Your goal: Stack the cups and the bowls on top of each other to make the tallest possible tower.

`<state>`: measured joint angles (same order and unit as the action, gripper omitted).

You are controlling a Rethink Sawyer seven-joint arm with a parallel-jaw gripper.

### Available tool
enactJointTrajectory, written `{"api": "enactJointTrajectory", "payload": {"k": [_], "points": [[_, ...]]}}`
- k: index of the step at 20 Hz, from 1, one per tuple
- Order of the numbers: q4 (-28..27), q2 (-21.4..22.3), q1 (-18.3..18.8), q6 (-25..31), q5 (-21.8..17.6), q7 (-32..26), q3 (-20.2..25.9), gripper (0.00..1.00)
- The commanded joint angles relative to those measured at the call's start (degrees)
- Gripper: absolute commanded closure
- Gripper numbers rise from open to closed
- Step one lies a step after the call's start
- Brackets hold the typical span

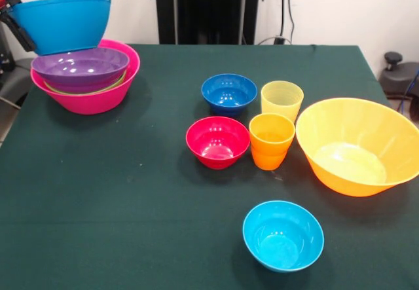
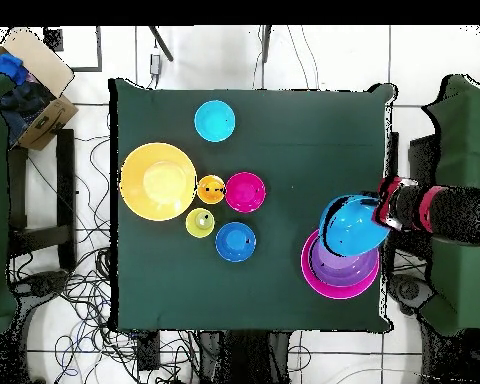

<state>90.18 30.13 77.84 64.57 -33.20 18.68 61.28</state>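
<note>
Eight bowls and two cups, all glossy thin plastic: light, stiff and likely slick, so best pinched over a rim wall. Largest, the orange bowl (image 1: 357,147) sits alone on the table (image 1: 118,198); the pink bowl (image 1: 98,97) carries the tower, with purple (image 1: 78,67) and a sliver of lime green (image 1: 108,87) nested inside. Tilted above them hangs the sky blue bowl (image 1: 62,23), its rim clamped in the claw (image 1: 16,21). Small cyan (image 1: 283,235), red (image 1: 217,141) and dark blue (image 1: 228,93) bowls stand free beside the orange cup (image 1: 271,140) and yellow cup (image 1: 281,100).
</note>
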Motion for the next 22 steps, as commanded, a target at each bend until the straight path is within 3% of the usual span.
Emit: {"api": "enactJointTrajectory", "payload": {"k": [1,7,22], "points": [[2.2,0.5,-3.2,-2.1,-6.9,-12.1,-1.5,1.0],[2.5,-1.1,-3.1,-2.5,-8.6,-11.6,-2.0,1.0],[5.0,-0.6,-2.3,-3.4,-8.5,-8.7,-1.6,1.0]]}}
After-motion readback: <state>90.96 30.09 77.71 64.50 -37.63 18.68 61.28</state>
